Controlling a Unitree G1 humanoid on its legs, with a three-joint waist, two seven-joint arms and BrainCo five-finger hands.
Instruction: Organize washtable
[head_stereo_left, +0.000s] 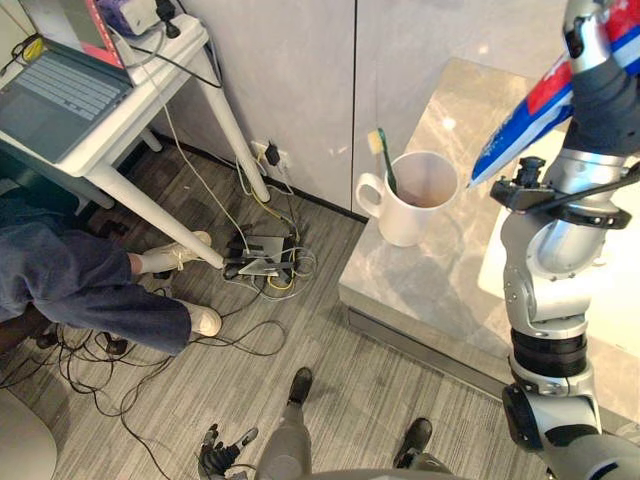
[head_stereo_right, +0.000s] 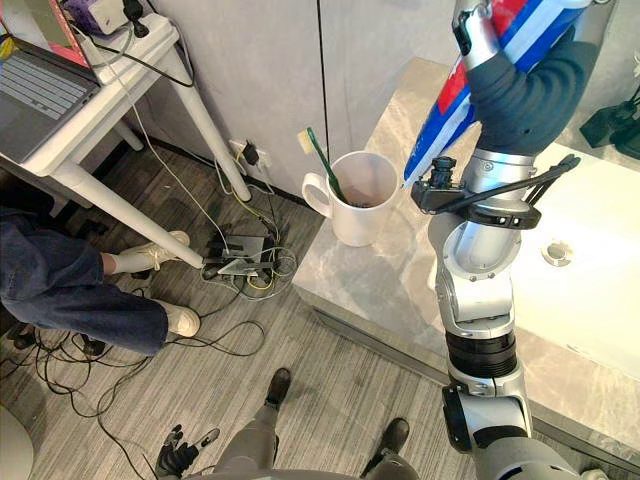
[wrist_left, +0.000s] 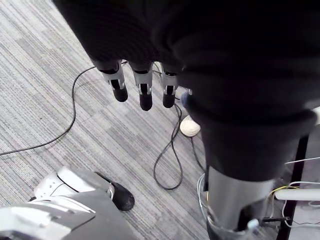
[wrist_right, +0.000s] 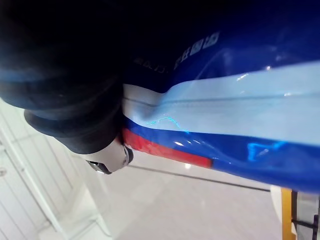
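My right hand (head_stereo_right: 522, 100) grips the tube (head_stereo_left: 530, 108), aloft at two o'clock of the mug (head_stereo_left: 420, 215); brush (head_stereo_left: 386, 160) already stands inside; tube yet to go in, I judge; left hand (wrist_left: 142, 87) hangs low, fingers slack, empty.

Both head eyes look steeply down, sharing mug (head_stereo_left: 415, 205) and tabletop (head_stereo_left: 440, 290); left wrist faces floor (wrist_left: 50, 75), right wrist the tube

blue toothpaste tube (head_stereo_left: 530, 105) raised; toothbrush (head_stereo_left: 385, 160) in mug (head_stereo_left: 405, 215)
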